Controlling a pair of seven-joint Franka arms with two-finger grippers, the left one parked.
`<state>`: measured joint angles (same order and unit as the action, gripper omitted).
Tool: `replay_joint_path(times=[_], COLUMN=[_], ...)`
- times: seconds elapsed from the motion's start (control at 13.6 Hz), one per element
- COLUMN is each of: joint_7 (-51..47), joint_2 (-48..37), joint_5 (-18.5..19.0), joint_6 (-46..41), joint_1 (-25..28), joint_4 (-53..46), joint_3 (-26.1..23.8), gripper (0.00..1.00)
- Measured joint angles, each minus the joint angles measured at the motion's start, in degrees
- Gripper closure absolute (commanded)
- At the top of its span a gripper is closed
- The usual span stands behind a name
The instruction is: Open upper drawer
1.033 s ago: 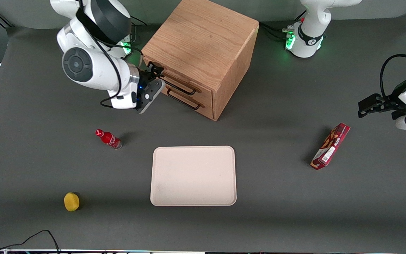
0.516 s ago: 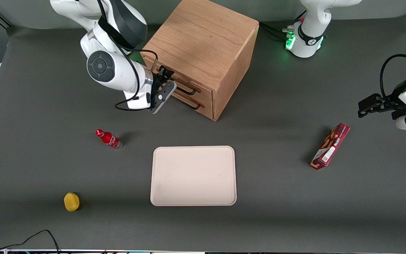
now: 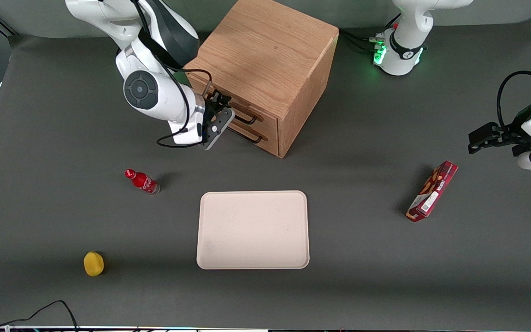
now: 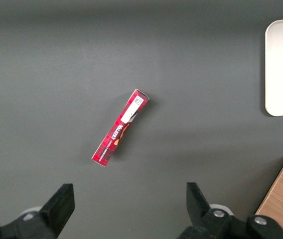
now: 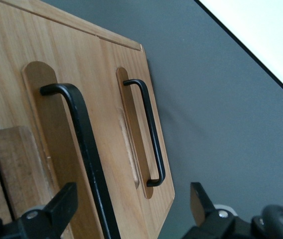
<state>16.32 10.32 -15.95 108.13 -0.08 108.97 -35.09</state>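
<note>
Oak cabinet (image 3: 265,60) stands in the upper centre of the front view, its drawer fronts angled toward the working arm's end of the worktop (image 3: 367,258). Upper drawer (image 3: 244,110) is the top one of the two, shut flush, thin black bar handle (image 5: 84,149) across its front; lower drawer (image 3: 258,134) sits under it with its own handle (image 5: 149,134).

Tool (image 3: 221,119) sits right in front of the drawer fronts at the upper handle's end; wrist view shows both fingers spread wide apart, upper handle between them, nearer one finger (image 5: 64,204).

Nearer the front camera: cream tray (image 3: 252,229) centre frame, red bottle (image 3: 142,181) lying left of it, yellow ball (image 3: 93,263) lower left. Red snack box (image 3: 432,190) toward the parked arm's end.
</note>
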Motion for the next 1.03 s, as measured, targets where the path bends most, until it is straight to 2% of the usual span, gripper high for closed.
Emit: replay_joint_path(times=[1.03], joint_7=[2.3], joint_2=[0.7], joint_5=[0.0], joint_6=[3.1], joint_1=[0.0], joint_4=[1.8], joint_3=[0.0], gripper=[0.00])
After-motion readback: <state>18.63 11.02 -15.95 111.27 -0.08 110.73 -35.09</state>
